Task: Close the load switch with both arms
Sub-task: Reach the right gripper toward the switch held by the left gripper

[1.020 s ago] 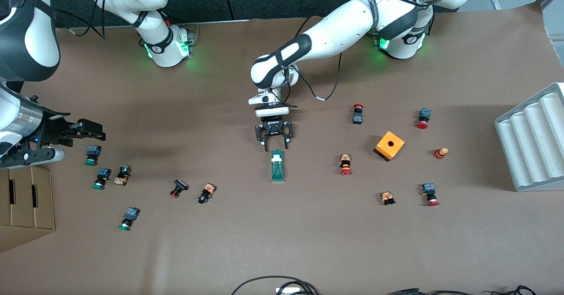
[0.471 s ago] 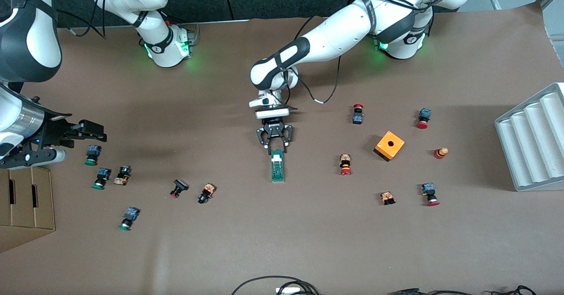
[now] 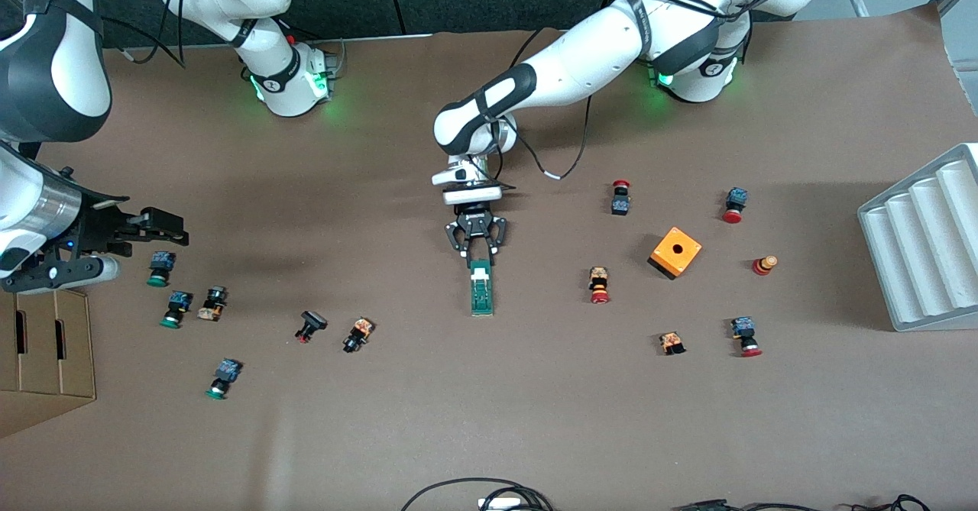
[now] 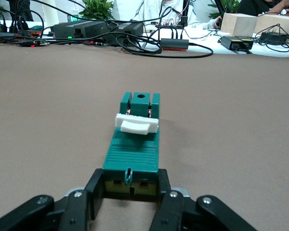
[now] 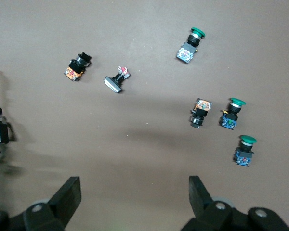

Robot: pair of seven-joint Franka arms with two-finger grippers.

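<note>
The load switch (image 3: pixel 481 289) is a narrow green block lying mid-table, lengthwise toward the front camera. Its white sliding piece (image 4: pixel 137 125) sits across the top, closer to the end away from my left gripper. My left gripper (image 3: pixel 479 260) is down at table level, shut on the switch's end that points to the robots' bases. In the left wrist view both black fingers (image 4: pixel 94 190) press the sides of the switch (image 4: pixel 135 151). My right gripper (image 3: pixel 164 225) hangs open and empty over the right arm's end of the table, above several green-capped push buttons (image 5: pixel 231 114).
An orange cube with a hole (image 3: pixel 675 251) and several red push buttons (image 3: pixel 599 285) lie toward the left arm's end. A white stepped rack (image 3: pixel 924 240) stands at that table edge. A cardboard box (image 3: pixel 46 350) sits under the right arm. Small buttons (image 3: pixel 357 334) lie scattered between.
My left gripper's fingers have closed from wide apart onto the end of the load switch. The switch has stayed in place. The right arm has barely moved.
</note>
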